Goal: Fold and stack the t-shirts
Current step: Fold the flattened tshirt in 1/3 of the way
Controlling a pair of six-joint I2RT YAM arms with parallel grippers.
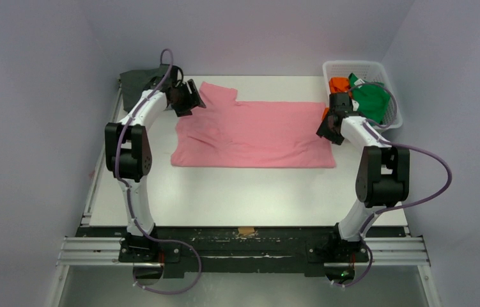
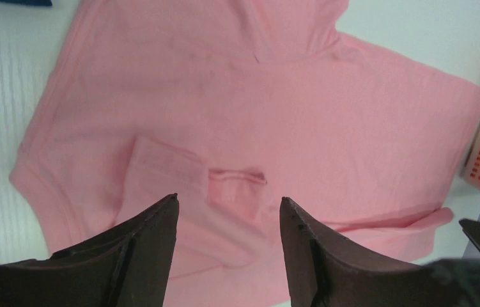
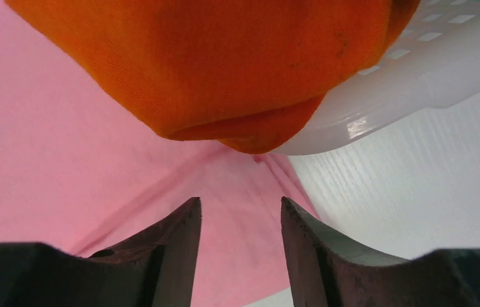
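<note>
The large pink t-shirt point(image 1: 256, 131) lies folded in half lengthwise on the white table, one sleeve at the back left. My left gripper point(image 1: 189, 97) hovers open over its left end; in the left wrist view the pink t-shirt point(image 2: 275, 115) with its small collar shows between the jaws of my left gripper point(image 2: 229, 199). My right gripper point(image 1: 328, 126) is open and empty over the shirt's right edge. In the right wrist view the pink t-shirt point(image 3: 64, 147) lies under my right gripper point(image 3: 240, 201). An orange t-shirt point(image 3: 224, 57) hangs over the basket rim. A green t-shirt point(image 1: 371, 99) sits in the basket.
The white lattice basket point(image 1: 387, 73) stands at the back right, close to my right gripper, and shows in the right wrist view point(image 3: 403, 83). A dark grey t-shirt point(image 1: 138, 80) lies at the back left corner behind my left arm.
</note>
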